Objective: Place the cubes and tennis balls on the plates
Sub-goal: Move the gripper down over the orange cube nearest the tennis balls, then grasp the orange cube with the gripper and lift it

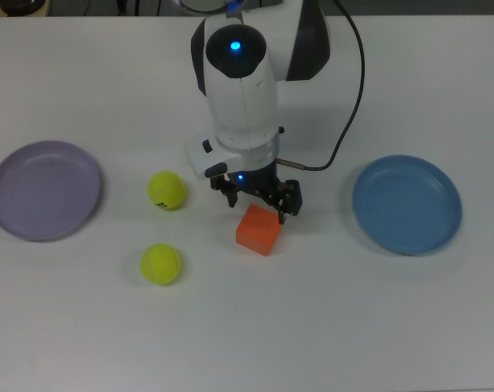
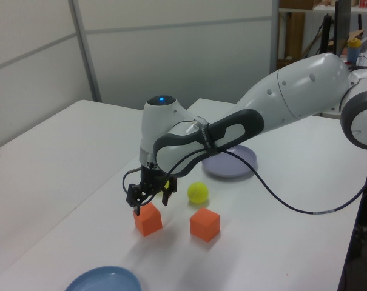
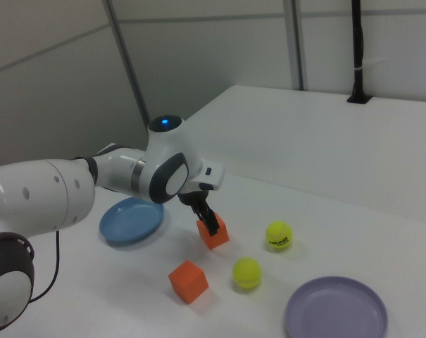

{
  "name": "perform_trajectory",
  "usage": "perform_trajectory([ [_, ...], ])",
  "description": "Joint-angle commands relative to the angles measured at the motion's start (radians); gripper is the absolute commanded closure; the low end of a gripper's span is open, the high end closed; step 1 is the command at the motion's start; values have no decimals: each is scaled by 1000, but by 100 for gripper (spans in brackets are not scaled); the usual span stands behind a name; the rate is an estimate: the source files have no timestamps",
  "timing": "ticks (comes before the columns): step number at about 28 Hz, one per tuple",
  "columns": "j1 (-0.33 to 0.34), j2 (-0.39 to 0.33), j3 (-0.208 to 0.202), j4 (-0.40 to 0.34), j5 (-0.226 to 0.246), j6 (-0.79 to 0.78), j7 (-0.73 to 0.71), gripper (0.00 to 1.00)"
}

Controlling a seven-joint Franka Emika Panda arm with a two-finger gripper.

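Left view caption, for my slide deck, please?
Gripper poised just above one orange cube, second cube and a tennis ball alongside.

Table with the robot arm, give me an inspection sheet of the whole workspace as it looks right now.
Surface: white table.
Job's things: orange cube under the pincer; second orange cube, hidden by the arm in the top view; marked tennis ball and plain tennis ball on the table; purple plate and blue plate, both empty.
Clutter: nothing seen.
Grippers: pincer open, low over the first cube.
Cables: black cable looping off the arm.
Surroundings: grey wall panels.
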Motion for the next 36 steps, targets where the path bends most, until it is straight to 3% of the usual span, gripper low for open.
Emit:
perform_trajectory([
  [1, 13, 4, 0, 4, -27, 24, 31, 0],
  [14, 17, 42, 0, 27, -54, 70, 34, 0],
  [20, 26, 90, 0, 51, -113, 84, 69, 0],
  [26, 26, 110, 0, 53, -137, 96, 81, 1],
  [27, 26, 110, 0, 53, -140, 98, 81, 7],
  [29, 26, 110, 0, 53, -140, 106, 80, 29],
  [30, 26, 110, 0, 53, -140, 128, 80, 67],
  [32, 26, 108, 0, 53, -136, 147, 81, 98],
  [36, 26, 81, 9, 53, -136, 147, 85, 100],
])
